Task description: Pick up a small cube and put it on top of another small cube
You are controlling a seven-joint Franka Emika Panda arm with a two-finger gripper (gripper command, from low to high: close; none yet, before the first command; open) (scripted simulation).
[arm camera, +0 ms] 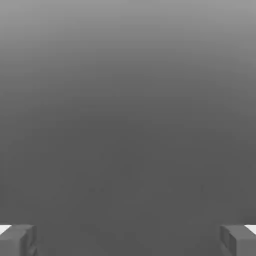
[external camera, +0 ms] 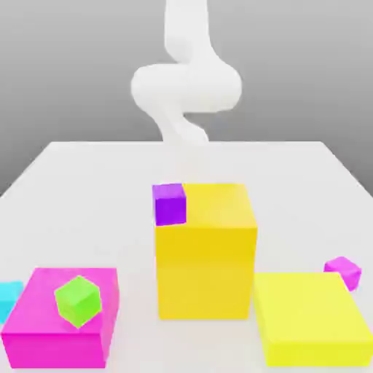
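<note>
Nearest in the exterior view, toward that view's left, lies a low magenta block [external camera: 62, 299] with a small green cube [external camera: 78, 301] on its top, turned so that an edge faces forward. A small cyan cube [external camera: 10, 299] sits just beside the block, partly cut off by the picture's edge. Toward the exterior view's right is a low, flat yellow block [external camera: 312, 309], and behind its far corner a small magenta cube [external camera: 343, 272], partly hidden by that block. Between the two low blocks stands a tall orange-yellow block [external camera: 206, 269], higher than either. A small purple cube [external camera: 170, 205] shows at its top, by the corner on the exterior view's left; whether it touches the block I cannot tell. The pale table [external camera: 95, 189] stretches away behind them, and beyond rises the white arm [external camera: 186, 87]. In the hand view the pincer [arm camera: 128, 241] stands wide open, its fingers far apart with nothing between them.
</note>
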